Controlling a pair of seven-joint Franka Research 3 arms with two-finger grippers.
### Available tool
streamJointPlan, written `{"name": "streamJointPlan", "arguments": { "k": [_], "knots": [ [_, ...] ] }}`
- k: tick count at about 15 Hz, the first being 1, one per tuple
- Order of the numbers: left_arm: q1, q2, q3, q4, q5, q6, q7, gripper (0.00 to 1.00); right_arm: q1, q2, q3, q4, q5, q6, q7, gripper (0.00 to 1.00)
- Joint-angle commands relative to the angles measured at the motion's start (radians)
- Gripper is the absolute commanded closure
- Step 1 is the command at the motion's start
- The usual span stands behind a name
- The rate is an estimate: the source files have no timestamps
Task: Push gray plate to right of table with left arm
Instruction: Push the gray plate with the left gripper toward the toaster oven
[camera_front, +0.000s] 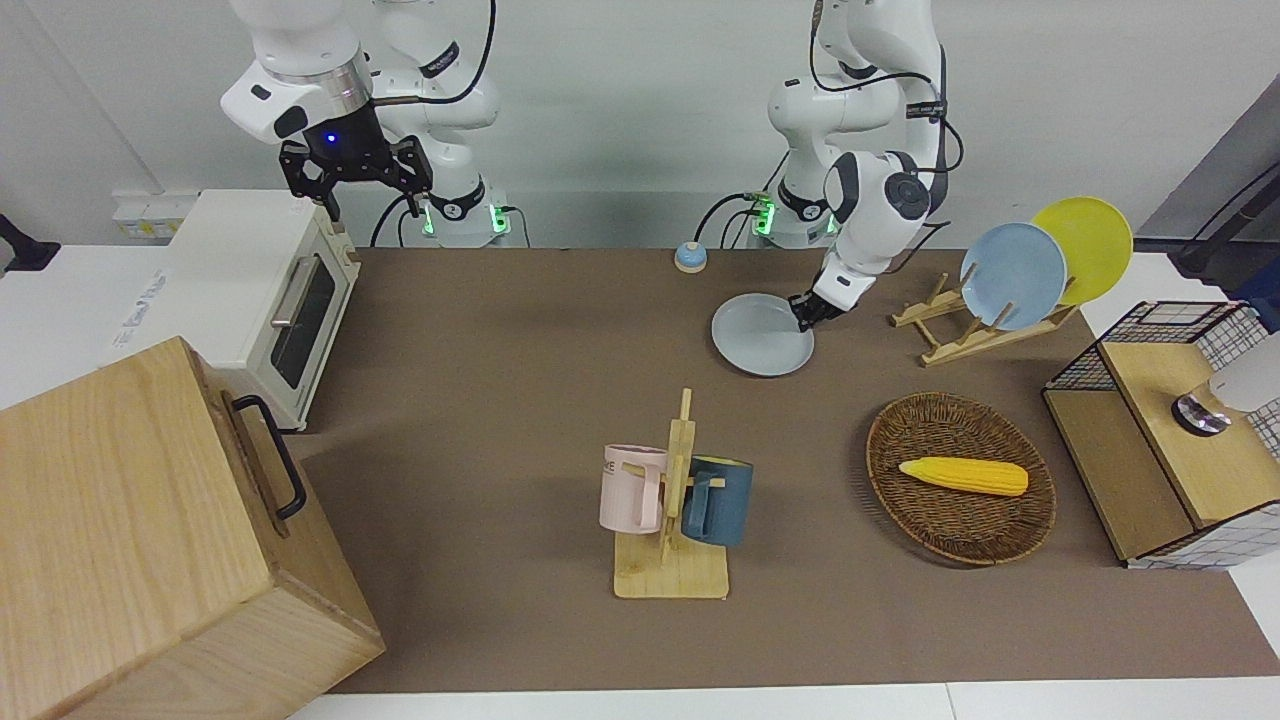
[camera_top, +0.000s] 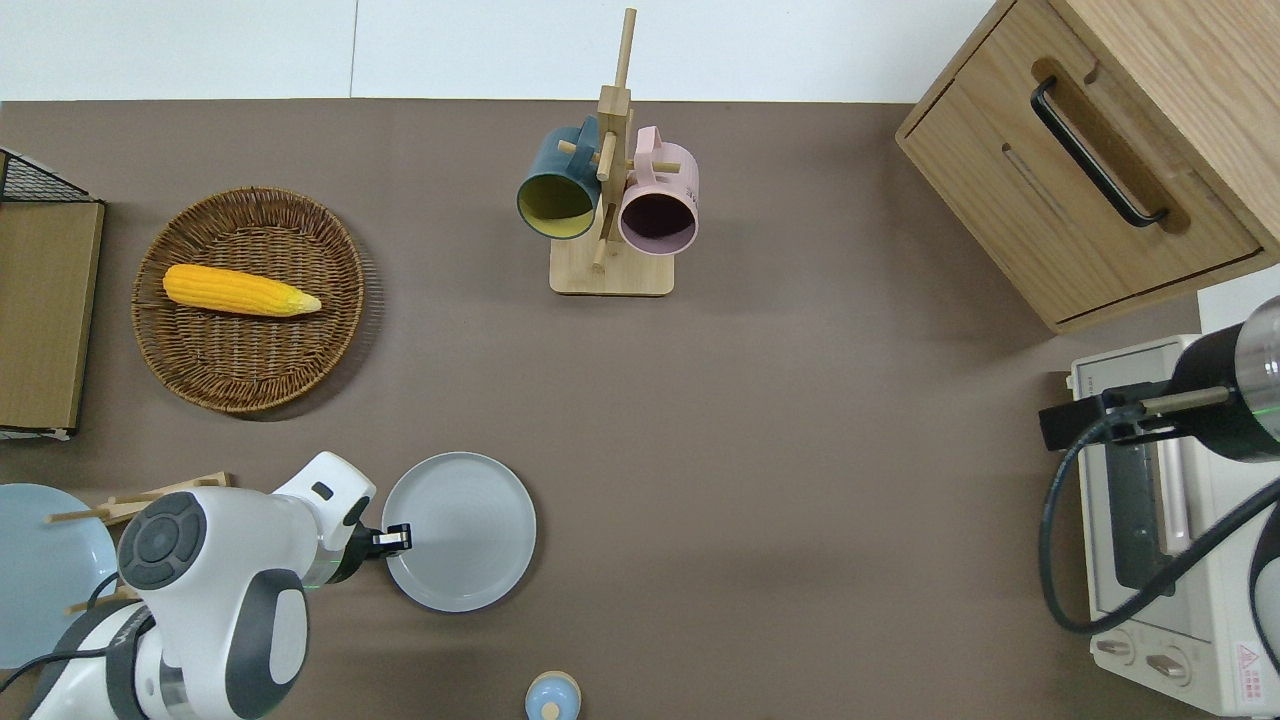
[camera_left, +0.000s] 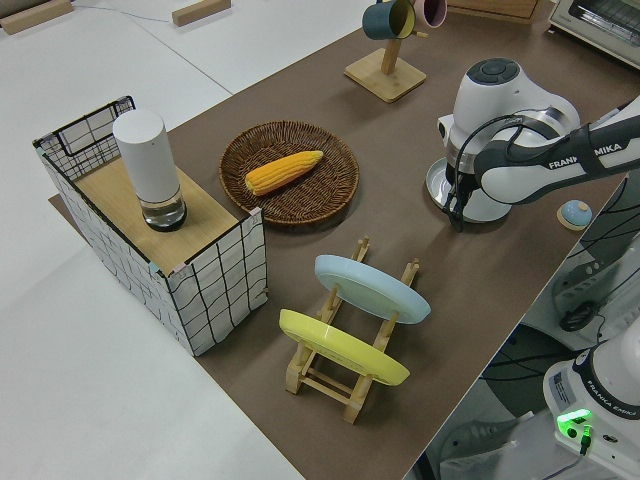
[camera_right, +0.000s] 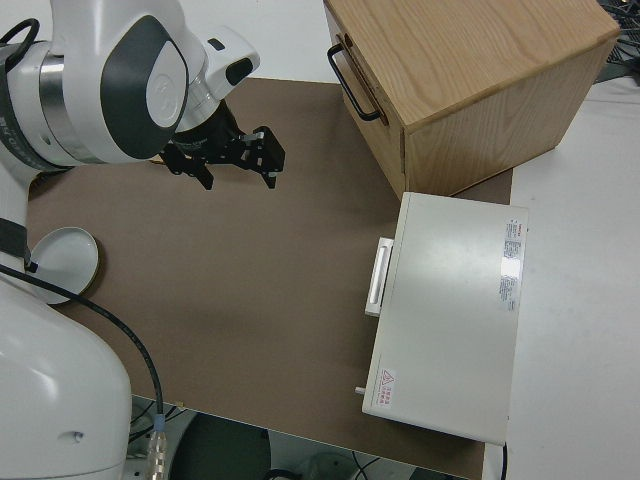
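The gray plate (camera_top: 470, 535) (camera_front: 755, 340) lies flat on the brown table (camera_top: 760, 450), nearer to the robots than the mug rack. My left gripper (camera_top: 398, 538) (camera_front: 803, 312) is down at the plate's rim on the side toward the left arm's end of the table, fingers shut on the rim, holding it. In the left side view the left gripper (camera_left: 457, 215) and arm hide most of the plate (camera_left: 436, 186). The right arm is parked with its right gripper (camera_front: 372, 205) (camera_right: 240, 172) open; the plate (camera_right: 62, 262) shows there too.
A mug rack (camera_top: 610, 270) with a blue and a pink mug stands mid-table. A wicker basket (camera_top: 240, 365) holds a corn cob. A plate rack (camera_front: 985, 325) carries a sky-blue and a yellow plate. A toaster oven (camera_front: 270, 300) and wooden cabinet (camera_front: 150, 540) fill the right arm's end.
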Motion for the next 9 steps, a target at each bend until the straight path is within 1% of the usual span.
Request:
{"name": "streamJointPlan", "arguments": {
  "k": [1, 3, 7, 8, 9],
  "knots": [
    [-0.069, 0.017, -0.030, -0.016, -0.037, 0.016, -0.073, 1.00, -0.024, -0.009, 0.019, 0.000, -0.008, -0.014, -0.008, 0.005],
    [-0.089, 0.021, -0.059, -0.013, -0.068, 0.025, -0.091, 1.00, -0.024, -0.009, 0.019, 0.000, -0.008, -0.014, -0.008, 0.005],
    [-0.126, 0.035, -0.067, -0.003, -0.117, 0.036, -0.096, 1.00, -0.024, -0.009, 0.019, 0.000, -0.008, -0.014, -0.008, 0.005],
    [-0.131, 0.041, -0.078, 0.000, -0.125, 0.039, -0.097, 1.00, -0.024, -0.009, 0.019, 0.000, -0.008, -0.014, -0.008, 0.005],
    [-0.134, 0.044, -0.079, 0.002, -0.125, 0.040, -0.100, 1.00, -0.024, -0.009, 0.019, 0.000, -0.008, -0.014, -0.008, 0.005]
  ]
}}
